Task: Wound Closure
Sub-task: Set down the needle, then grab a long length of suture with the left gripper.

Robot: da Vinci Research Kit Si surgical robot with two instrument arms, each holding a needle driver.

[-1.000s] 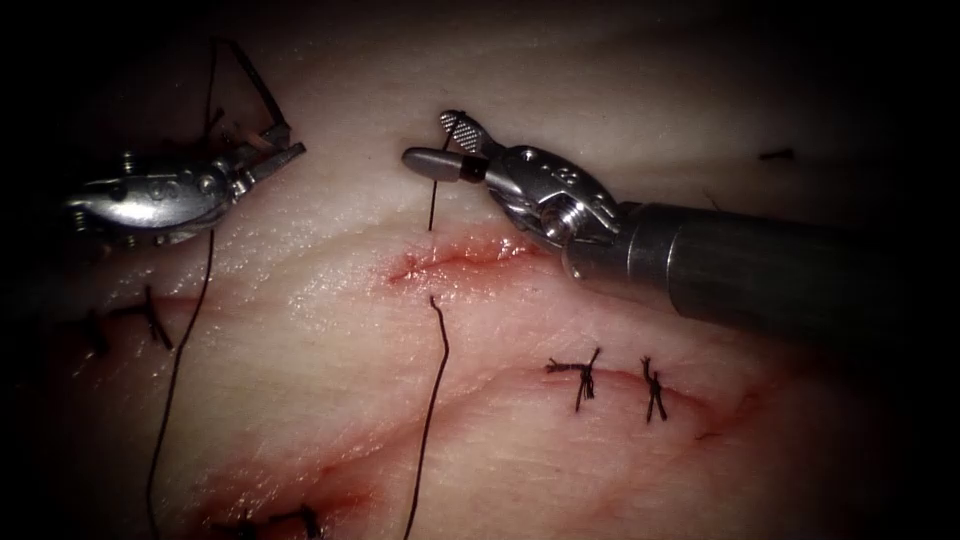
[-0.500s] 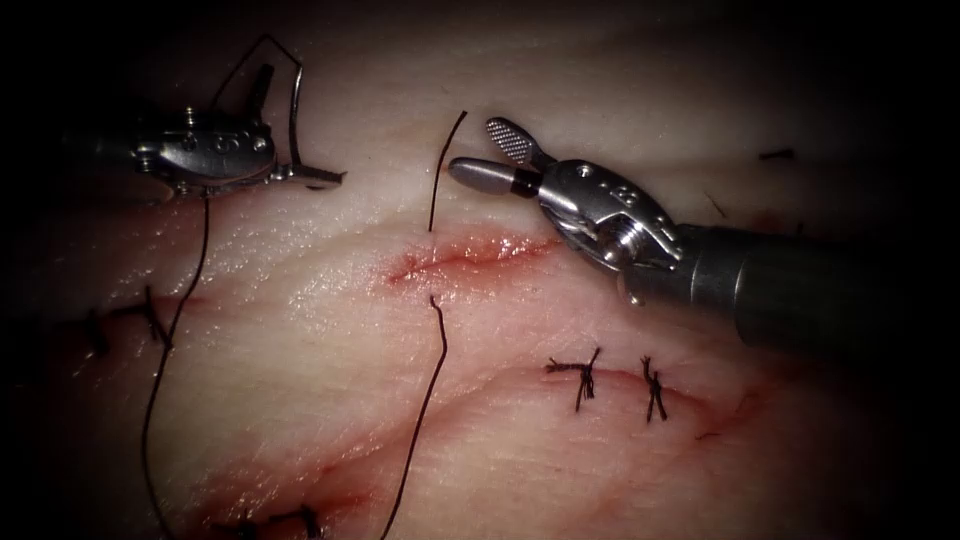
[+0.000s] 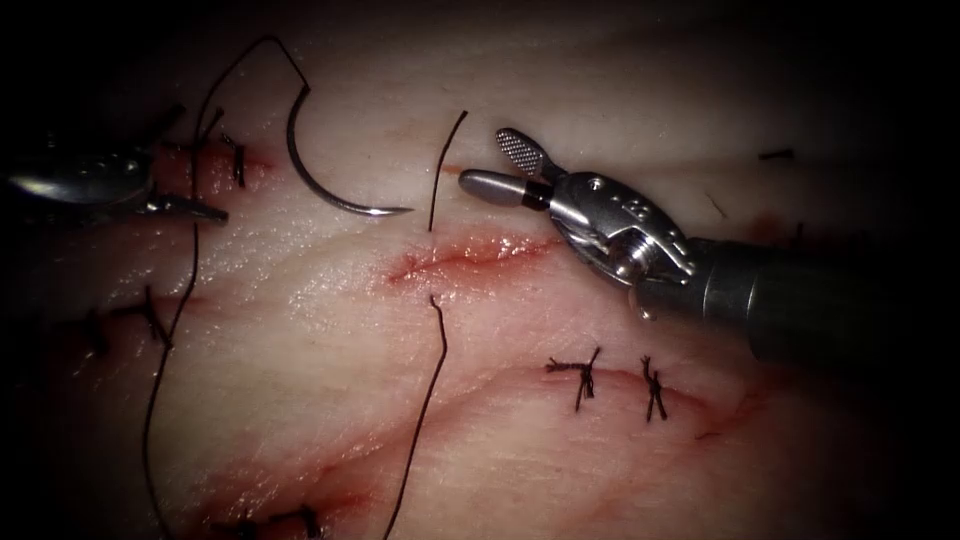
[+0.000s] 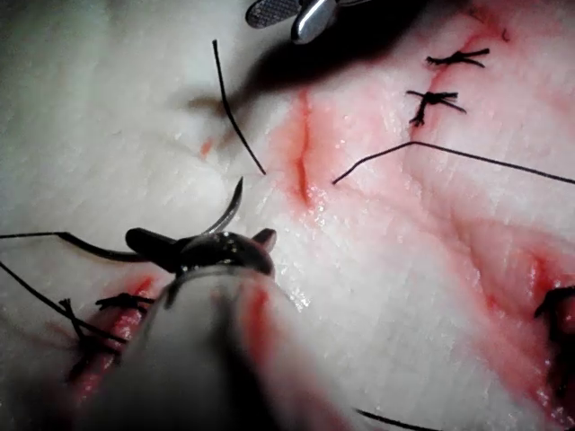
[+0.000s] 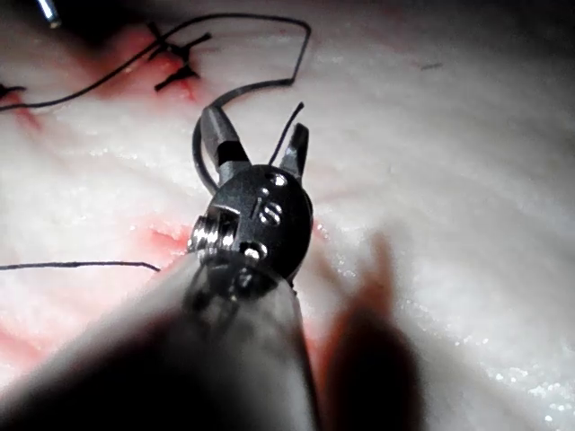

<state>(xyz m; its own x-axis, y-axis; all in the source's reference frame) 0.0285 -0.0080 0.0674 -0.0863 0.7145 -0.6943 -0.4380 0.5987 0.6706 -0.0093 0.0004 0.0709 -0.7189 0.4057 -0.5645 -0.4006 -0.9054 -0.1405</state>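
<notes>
The curved needle (image 3: 325, 180) lies free on the tissue (image 3: 300, 330), left of the cut (image 3: 460, 252), its tip pointing toward the cut; neither tool holds it. Its long thread (image 3: 185, 300) loops up from the needle's tail and runs down the left side. My left tool (image 3: 185, 165) stands at the far left with open jaws, holding nothing; in the left wrist view the left tool (image 4: 202, 238) shows the needle (image 4: 232, 205) just beyond it. My right tool (image 3: 495, 165) hovers above the cut's right half, open and holding nothing, beside the short thread end (image 3: 445, 170). The thread crosses under the cut.
Two tied stitches (image 3: 585, 378) (image 3: 652, 388) close a lower cut at the right. More stitches sit at the left (image 3: 150, 318), by the left tool (image 3: 235, 158) and at the bottom edge (image 3: 300, 520). Red fluid (image 3: 300, 480) stains the lower left.
My left tool opened, let go of the needle and drew back to the left; the needle now lies on the tissue. My right tool shifted a little to the right, still open.
</notes>
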